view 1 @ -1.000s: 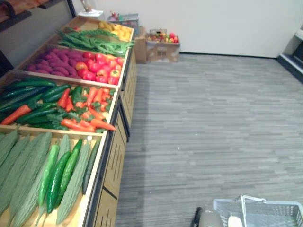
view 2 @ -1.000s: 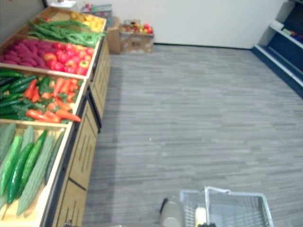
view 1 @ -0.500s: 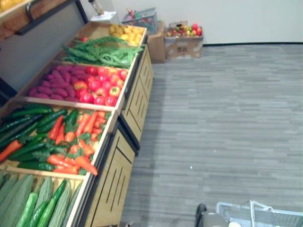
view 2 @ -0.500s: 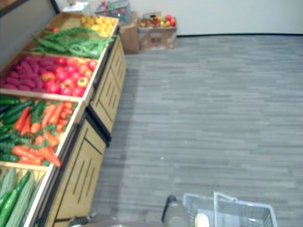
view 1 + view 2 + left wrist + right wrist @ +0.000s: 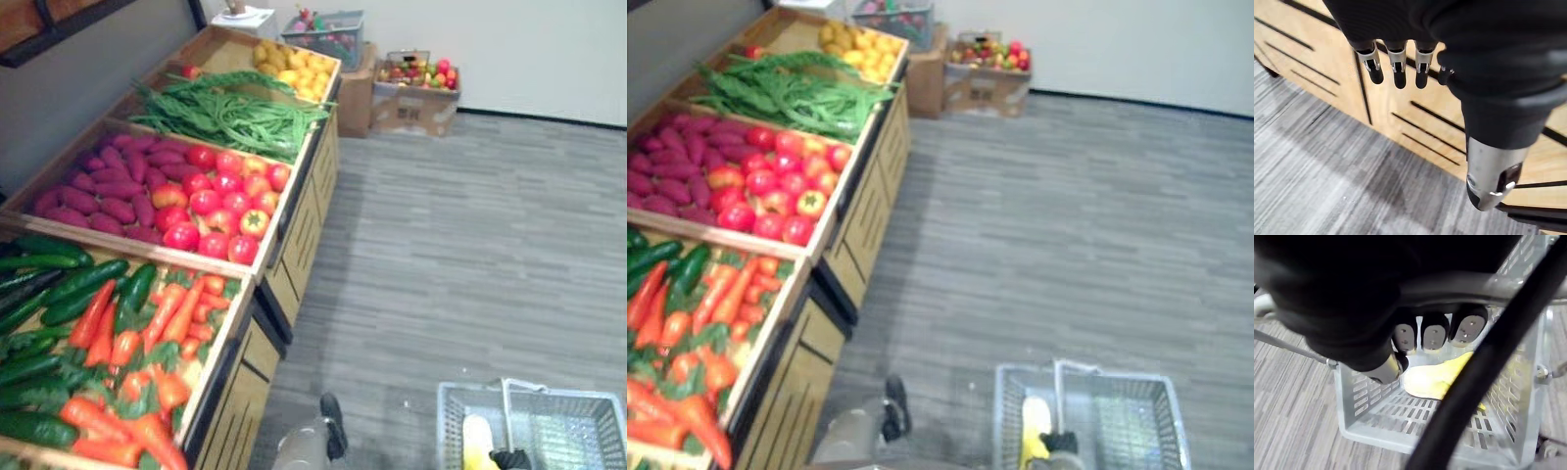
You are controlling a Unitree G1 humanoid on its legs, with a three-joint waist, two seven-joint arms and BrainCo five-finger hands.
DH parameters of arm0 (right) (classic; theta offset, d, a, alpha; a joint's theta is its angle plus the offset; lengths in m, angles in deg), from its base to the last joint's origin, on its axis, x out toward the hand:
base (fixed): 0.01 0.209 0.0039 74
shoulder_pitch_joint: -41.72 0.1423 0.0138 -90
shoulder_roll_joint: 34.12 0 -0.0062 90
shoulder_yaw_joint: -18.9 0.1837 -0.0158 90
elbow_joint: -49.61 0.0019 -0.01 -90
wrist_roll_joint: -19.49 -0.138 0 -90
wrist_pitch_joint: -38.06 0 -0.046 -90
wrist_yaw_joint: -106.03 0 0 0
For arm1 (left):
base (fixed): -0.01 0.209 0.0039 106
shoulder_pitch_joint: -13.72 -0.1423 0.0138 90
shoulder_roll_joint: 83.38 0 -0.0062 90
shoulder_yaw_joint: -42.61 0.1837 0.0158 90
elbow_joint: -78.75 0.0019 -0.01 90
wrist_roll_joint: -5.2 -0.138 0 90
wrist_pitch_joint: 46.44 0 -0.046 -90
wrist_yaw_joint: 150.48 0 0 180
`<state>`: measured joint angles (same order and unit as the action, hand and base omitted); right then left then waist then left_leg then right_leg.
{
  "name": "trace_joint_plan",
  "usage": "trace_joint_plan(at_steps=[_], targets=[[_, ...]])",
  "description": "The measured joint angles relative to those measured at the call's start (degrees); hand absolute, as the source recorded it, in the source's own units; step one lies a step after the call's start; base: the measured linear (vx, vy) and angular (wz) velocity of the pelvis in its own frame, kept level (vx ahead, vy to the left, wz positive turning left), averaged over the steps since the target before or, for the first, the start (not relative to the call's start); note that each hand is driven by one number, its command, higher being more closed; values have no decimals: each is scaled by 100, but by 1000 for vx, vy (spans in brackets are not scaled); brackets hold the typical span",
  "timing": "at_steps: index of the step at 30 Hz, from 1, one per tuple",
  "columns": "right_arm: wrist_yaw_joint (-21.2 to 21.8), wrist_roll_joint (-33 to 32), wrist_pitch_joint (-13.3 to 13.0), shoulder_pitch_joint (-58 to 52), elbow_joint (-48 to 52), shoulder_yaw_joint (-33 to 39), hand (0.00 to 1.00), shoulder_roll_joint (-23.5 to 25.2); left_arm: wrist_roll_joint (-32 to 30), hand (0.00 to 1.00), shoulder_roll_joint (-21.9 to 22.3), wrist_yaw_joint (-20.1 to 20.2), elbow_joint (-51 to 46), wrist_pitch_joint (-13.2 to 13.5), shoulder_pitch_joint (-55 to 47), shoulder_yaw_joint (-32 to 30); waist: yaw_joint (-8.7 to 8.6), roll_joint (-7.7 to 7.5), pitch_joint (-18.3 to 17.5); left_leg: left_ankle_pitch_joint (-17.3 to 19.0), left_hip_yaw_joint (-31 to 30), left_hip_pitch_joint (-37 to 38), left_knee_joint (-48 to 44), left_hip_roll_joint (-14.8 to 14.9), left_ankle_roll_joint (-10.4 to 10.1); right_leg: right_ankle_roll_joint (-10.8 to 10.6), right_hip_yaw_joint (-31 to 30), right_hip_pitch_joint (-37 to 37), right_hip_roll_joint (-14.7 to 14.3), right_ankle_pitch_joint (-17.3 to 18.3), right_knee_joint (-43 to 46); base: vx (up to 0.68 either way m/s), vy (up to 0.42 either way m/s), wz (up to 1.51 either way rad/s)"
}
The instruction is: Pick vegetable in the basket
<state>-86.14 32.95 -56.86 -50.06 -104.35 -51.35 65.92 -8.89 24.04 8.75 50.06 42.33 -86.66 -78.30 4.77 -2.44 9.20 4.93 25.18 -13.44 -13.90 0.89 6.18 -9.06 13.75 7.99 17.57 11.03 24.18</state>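
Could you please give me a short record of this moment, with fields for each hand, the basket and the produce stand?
Right hand: fingers curled round the handle of the basket
Left hand: fingers relaxed, holding nothing, in front of the wooden cabinet
Basket: grey, above the floor, one yellow item inside
Stand bins: green beans; purple sweet potatoes with tomatoes; cucumbers with carrots

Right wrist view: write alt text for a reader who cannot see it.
The right hand grips the handle of a grey plastic basket, fingers curled round the bar. A yellow vegetable lies on the basket's bottom, above grey striped floor.
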Motion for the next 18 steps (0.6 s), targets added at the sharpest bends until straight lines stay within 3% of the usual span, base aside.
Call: trace_joint_plan(at_steps=[1,2,3,4,5,7,8,9,12,13,15,16,17,18], targets=[[-69,-17,-99,128,-3,21,100,58,41,0,-147,222,125,-202,23,209,-35,-8,64,217,-52,368,-13,-138,-19,71,-323,-642,281,-737,1841,434,239,54],[-107,-49,-148,215,0,18,100,85,42,0,-246,320,248,-310,61,348,-92,-50,127,312,-145,593,-13,-195,-30,202,-373,-881,338,-1031,2746,532,225,78],[-127,-51,-209,291,7,-14,100,59,35,0,-393,368,278,-438,21,733,-154,-80,210,496,-461,1206,118,-295,-71,321,-242,-1169,324,-1101,4108,429,139,81],[-127,-30,-227,290,9,-44,100,9,36,0,-428,368,276,-439,0,851,-154,-91,200,517,-585,1443,215,-301,-83,408,-107,-1223,260,-1025,4270,734,169,117],[-124,20,-295,294,29,-158,100,-109,42,0,-450,336,273,-437,-39,917,-143,-101,189,539,-919,1892,478,-323,-108,580,315,-1439,197,-827,4208,523,47,99],[-125,20,-308,314,37,-124,100,-205,49,0,-427,245,273,-433,-59,925,-146,-59,201,542,-1235,2166,609,-337,-126,481,768,-1671,314,-509,3727,472,-26,126],[-120,19,-306,333,17,-28,100,-232,53,0,-386,150,258,-431,-49,921,-153,2,237,552,-1533,2354,591,-338,-147,435,956,-1786,364,-401,3074,527,-108,132],[-116,20,-301,348,-3,1,100,-239,56,0,-358,104,230,-424,-35,921,-155,48,260,579,-1697,2421,566,-325,-194,445,909,-1814,316,-396,2675,618,-179,154],[-95,7,-213,375,-14,107,100,-143,199,0,-177,-65,-133,-275,156,910,-136,309,258,922,-2798,2532,339,-117,-438,320,-411,-1857,-262,-560,88,502,-330,191],[-99,1,-147,390,-5,110,100,-58,237,0,-95,-137,-297,-194,204,842,-106,320,243,1205,-3218,2392,53,-73,-489,324,-1083,-1872,-361,-671,-487,369,-429,169],[-100,-6,-127,380,4,-60,100,0,272,0,-11,-179,-510,-130,273,673,-69,250,193,1701,-3838,2140,-527,-37,-736,284,-1706,-1862,-384,-788,-645,308,-459,160],[-99,-4,-118,348,1,-72,100,49,272,0,-8,-192,-569,-122,257,616,-36,140,116,1841,-4041,2063,-661,-41,-856,298,-1820,-1858,-370,-862,-620,407,-757,206],[-111,15,-49,252,2,-241,100,-3,282,0,157,-269,-643,-145,280,465,47,358,-48,2051,-4693,1844,-869,320,-1155,-306,-1221,-1823,-507,-464,-249,276,-529,158],[-110,15,-40,225,7,-249,100,-28,243,0,199,-278,-656,-148,277,445,36,417,-87,2015,-4787,1767,-861,384,-1181,-271,-1062,-1816,-513,-380,-215,362,-737,203]])
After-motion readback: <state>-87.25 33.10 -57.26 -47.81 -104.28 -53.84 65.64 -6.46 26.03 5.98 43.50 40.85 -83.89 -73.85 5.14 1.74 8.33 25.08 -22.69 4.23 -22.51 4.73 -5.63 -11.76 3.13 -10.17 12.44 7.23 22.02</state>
